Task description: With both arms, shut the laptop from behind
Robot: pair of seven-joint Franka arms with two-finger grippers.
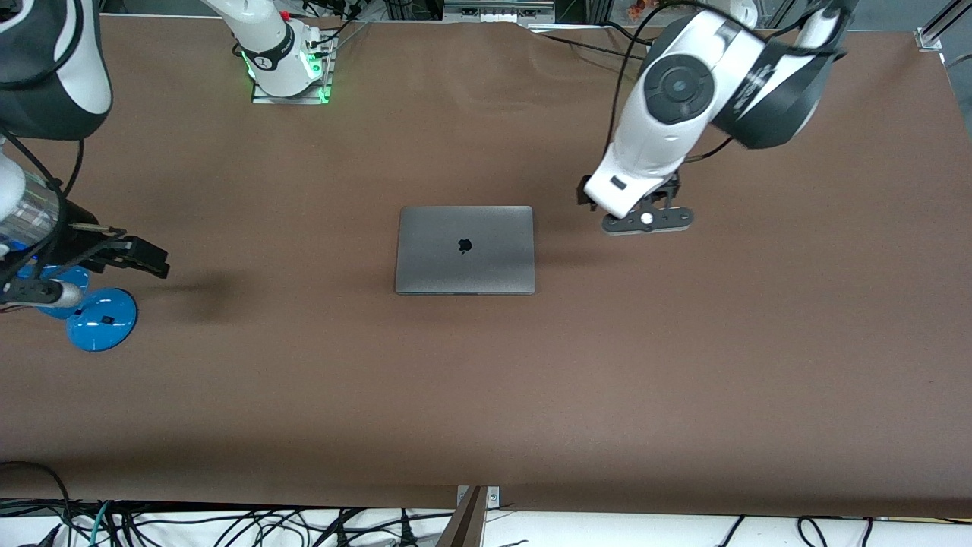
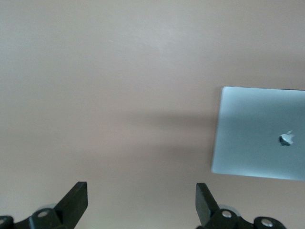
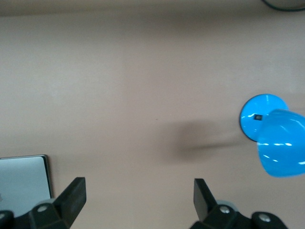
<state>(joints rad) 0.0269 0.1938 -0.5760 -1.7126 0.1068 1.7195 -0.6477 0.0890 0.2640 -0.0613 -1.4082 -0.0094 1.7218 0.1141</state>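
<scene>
The laptop (image 1: 465, 249) lies shut and flat in the middle of the brown table (image 1: 486, 395), its grey lid with the black apple logo facing up. My left gripper (image 1: 647, 219) hangs open and empty over bare table beside the laptop, toward the left arm's end. In the left wrist view its fingers (image 2: 76, 200) stand wide apart, with the laptop (image 2: 259, 133) off to one side. My right gripper (image 1: 148, 258) is open and empty over the table toward the right arm's end, well away from the laptop. The right wrist view shows its spread fingers (image 3: 71, 195) and a corner of the laptop (image 3: 24, 183).
A blue desk lamp stands on a round base (image 1: 101, 319) right under the right arm; it also shows in the right wrist view (image 3: 279, 148). The right arm's base (image 1: 288, 57) with green lights stands at the table's edge farthest from the camera. Cables hang along the near edge.
</scene>
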